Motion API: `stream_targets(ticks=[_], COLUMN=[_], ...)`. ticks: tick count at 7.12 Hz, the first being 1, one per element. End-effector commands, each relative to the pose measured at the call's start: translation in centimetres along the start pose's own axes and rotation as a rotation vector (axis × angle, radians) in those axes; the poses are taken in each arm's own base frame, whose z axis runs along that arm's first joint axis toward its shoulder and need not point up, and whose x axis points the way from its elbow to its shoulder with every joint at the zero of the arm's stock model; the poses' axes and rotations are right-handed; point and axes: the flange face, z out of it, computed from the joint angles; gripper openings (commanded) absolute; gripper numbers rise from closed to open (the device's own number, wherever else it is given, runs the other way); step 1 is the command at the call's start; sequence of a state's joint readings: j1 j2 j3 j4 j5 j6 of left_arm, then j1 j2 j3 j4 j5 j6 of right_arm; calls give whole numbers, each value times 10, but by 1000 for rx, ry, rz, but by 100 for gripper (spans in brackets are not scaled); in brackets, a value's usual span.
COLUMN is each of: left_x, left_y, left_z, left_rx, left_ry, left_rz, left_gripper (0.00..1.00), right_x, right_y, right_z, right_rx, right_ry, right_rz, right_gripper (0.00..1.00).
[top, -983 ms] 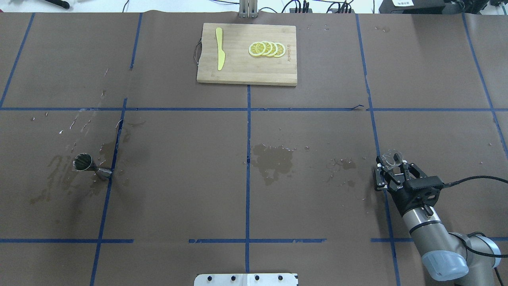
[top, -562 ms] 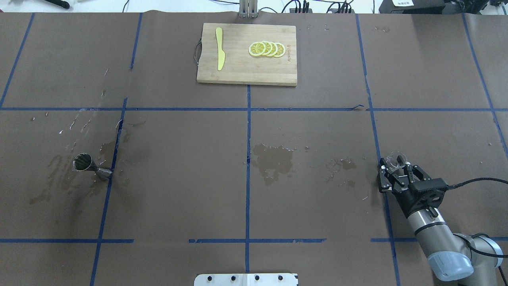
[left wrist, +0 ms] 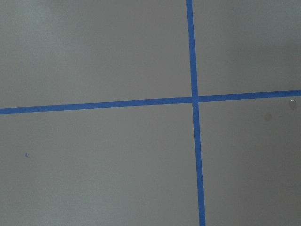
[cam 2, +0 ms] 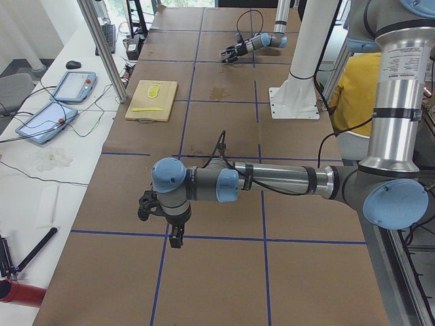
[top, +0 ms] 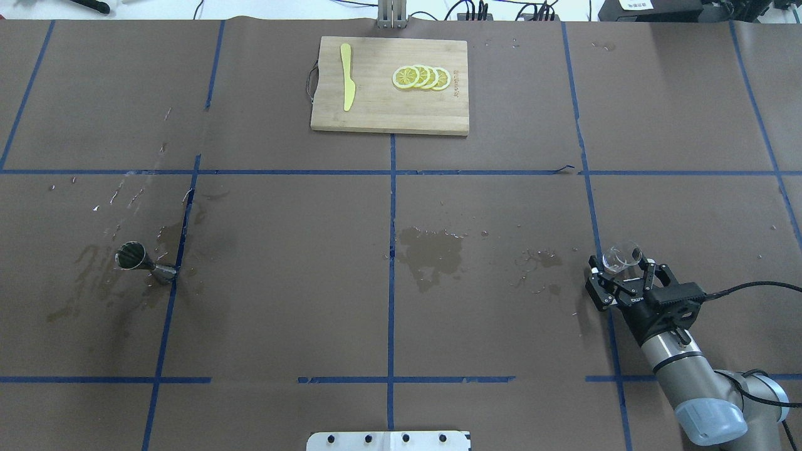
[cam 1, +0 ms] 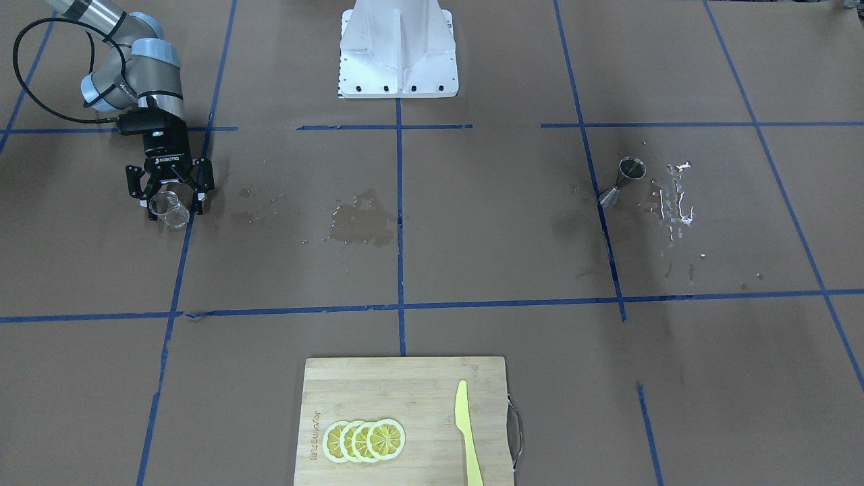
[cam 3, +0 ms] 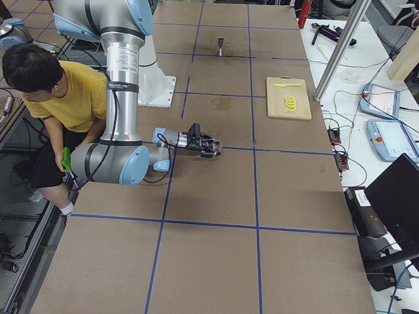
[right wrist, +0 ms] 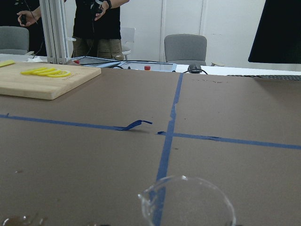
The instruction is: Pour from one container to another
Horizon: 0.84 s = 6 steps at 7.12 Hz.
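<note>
Overhead exterior: lower right, the right gripper [top: 617, 275] stands spread around the clear cup [top: 620, 256], not clamping it. A careless closing could tip it, I'd guess. The jigger [top: 145, 263] waits far left; the left gripper [cam 2: 160, 208] I cannot tell.

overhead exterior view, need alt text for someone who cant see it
The right gripper, low at the brown table's right side, brackets a clear cup. A steel jigger stands far left among wet stains; a cutting board with lemon slices and a yellow knife lies at the far edge.
</note>
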State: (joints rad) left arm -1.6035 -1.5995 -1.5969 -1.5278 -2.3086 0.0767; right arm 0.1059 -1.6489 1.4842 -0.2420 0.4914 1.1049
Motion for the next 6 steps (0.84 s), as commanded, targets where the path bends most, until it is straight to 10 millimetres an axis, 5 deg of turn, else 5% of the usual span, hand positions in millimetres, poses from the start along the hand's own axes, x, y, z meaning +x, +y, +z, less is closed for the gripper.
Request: stream_targets(ticks=[1, 4, 6], left_x=[0, 1, 1], left_y=[0, -2, -2], left_z=[0, -1, -1], left_rx=[0, 2, 2], left_ry=[0, 0, 0], left_rz=[1, 3, 3], left_gripper=[100, 100, 100], right_x=[-1, 5, -7], right_y=[-6, -26, -59], right_z=[-2, -10, -23], right_rx=[11, 69, 88], right_ry=[-10, -62, -101], right_rz=[-13, -45, -11], right_gripper=[100, 100, 100])
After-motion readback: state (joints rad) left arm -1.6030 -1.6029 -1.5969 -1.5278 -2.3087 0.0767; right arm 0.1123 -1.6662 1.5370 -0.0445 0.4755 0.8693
